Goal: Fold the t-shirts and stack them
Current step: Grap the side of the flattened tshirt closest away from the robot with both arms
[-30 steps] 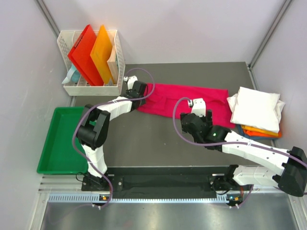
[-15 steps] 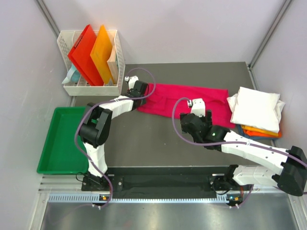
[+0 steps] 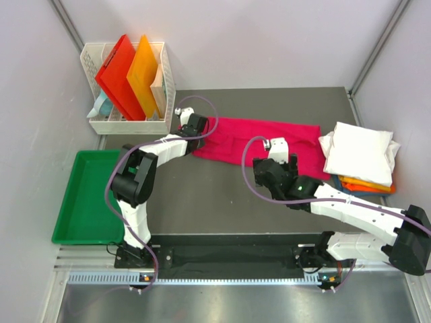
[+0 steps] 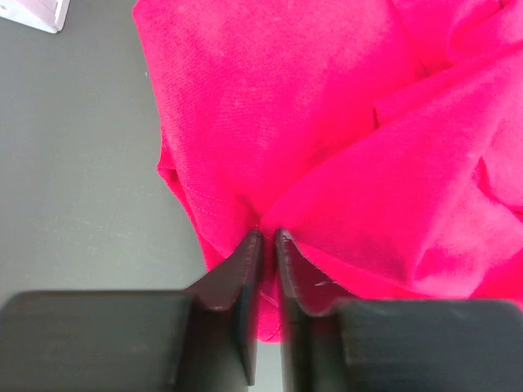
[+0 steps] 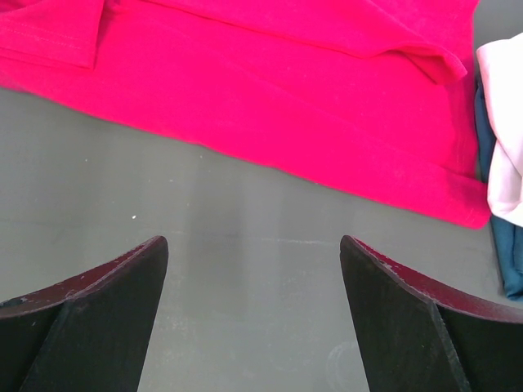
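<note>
Closing is what has changed on your left: over the last second the left gripper has drawn its jaws nearly together, and they now pinch a ridge of the magenta t-shirt at its left edge, close by the white basket. The cloth bunches up right at the tips, so you appear to have a hold, though only on a thin fold. The shirt itself lies spread sideways across the far half of the table, rumpled at the left end and flatter toward the right.

Moving right, your right gripper has not changed: its jaws stand wide apart, holding nothing, over bare table just short of the shirt's near hem. To fold cleanly you likely need that side pinched too before you lift.

At the far right sits the folded stack, white on top with orange and blue peeking out beneath, touching the shirt's right end. The magenta one is not yet folded.
</note>
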Robot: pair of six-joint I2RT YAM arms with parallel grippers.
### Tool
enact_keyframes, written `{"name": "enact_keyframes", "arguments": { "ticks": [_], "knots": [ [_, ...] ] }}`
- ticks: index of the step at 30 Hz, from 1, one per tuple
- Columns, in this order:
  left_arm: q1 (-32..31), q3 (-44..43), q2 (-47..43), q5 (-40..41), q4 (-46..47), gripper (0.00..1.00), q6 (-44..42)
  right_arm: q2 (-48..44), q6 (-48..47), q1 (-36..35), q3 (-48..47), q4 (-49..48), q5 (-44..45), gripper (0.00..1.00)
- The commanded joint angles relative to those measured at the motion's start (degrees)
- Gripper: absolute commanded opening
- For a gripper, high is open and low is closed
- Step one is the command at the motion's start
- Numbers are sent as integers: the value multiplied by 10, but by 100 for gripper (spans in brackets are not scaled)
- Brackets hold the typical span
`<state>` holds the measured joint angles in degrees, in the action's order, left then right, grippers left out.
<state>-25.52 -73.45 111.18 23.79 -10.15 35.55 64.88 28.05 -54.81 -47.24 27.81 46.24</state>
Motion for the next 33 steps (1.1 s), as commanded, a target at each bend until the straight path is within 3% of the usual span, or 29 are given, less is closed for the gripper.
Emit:
{"name": "enact_keyframes", "arguments": {
  "ticks": [1,2,9,15,22,27,33],
  "knots": [
    [4,-14,9,1,0,10,7,-7,-5,8,3,-21,3,86],
    [4,-14,7,3,-2,1,8,-8,-5,8,3,-22,3,86],
    [-9,-11,-51,34,-22,0,-7,-23,1,23,0,-16,0,86],
    [-43,1,-183,69,-80,0,-31,-54,-5,125,15,-24,-43,85],
    [-66,89,-293,89,-122,0,-19,-62,12,182,44,-30,-36,81],
    [-70,141,-330,96,-136,0,-4,2,65,274,37,24,-136,79],
    [-72,166,-368,103,-141,0,-4,48,82,359,38,21,-161,74]
  ]
}}
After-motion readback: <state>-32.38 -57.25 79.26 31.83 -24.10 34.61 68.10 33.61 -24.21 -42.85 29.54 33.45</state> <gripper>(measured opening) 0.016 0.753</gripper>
